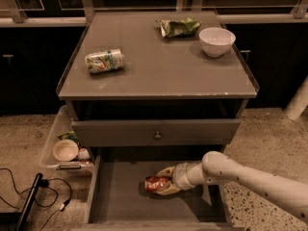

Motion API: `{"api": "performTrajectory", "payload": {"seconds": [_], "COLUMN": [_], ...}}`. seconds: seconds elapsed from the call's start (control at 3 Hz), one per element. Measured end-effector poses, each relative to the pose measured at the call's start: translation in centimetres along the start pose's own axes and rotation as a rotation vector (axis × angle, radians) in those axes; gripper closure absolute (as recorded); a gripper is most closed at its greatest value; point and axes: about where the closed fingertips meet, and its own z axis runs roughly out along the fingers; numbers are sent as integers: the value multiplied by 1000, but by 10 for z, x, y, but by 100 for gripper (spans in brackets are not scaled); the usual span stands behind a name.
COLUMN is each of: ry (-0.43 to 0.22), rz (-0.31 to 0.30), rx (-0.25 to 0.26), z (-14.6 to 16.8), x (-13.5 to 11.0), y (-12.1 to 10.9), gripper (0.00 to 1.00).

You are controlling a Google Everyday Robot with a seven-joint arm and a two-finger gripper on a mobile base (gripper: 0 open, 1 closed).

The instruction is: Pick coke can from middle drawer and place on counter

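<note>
The red coke can (154, 183) is on its side just above the floor of the open middle drawer (115, 196), near its middle. My gripper (164, 182) reaches in from the right on a white arm, and its fingers (167, 171) sit on either side of the can, closed around it. The can is just lifted off the drawer floor. The counter (159, 61) is the grey cabinet top above.
On the counter lie a white-and-green soda can (104, 61), a green crumpled bag (179, 27) and a white bowl (217, 41). A drawer front with a round knob (157, 135) overhangs the open drawer. A bin with cups (65, 146) and cables (48, 191) sit left.
</note>
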Motion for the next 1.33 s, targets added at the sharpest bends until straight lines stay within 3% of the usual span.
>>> {"api": "performTrajectory", "payload": {"seconds": [0.33, 0.67, 1.0, 1.33], "ry": [-13, 17, 68, 78], "rz": [-9, -20, -30, -45], "rx": [13, 63, 154, 164], "z": [-55, -122, -190, -197], "x": [-32, -65, -91, -98], "y": [1, -9, -29, -32], "gripper": [100, 100, 100, 100]}}
